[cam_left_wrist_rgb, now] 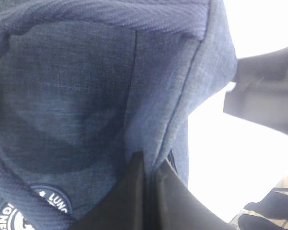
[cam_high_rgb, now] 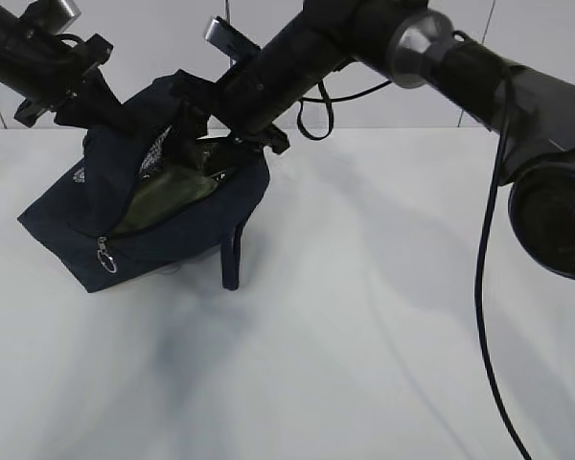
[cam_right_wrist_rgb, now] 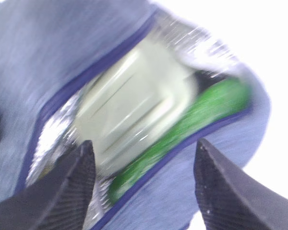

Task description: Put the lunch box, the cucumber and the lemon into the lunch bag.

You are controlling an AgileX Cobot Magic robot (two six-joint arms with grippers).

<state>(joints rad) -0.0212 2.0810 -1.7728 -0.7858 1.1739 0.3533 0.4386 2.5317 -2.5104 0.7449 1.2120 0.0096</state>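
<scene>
Cucumber [cam_right_wrist_rgb: 182,129]: inside the lunch bag [cam_high_rgb: 96,206], long axis along its opening, beside the lunch box [cam_right_wrist_rgb: 134,96].
Bag: tilted on the table [cam_high_rgb: 364,335], mouth open.
Left gripper [cam_left_wrist_rgb: 149,191]: clamped on bag fabric.
Right gripper [cam_right_wrist_rgb: 144,187]: spread wide, empty, over the opening.

place: lab | evidence: bare white table [cam_high_rgb: 364,335], plain white wall [cam_high_rgb: 153,38]

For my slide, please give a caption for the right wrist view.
Open fingers above the lunch bag, lunch box and cucumber inside.
</scene>
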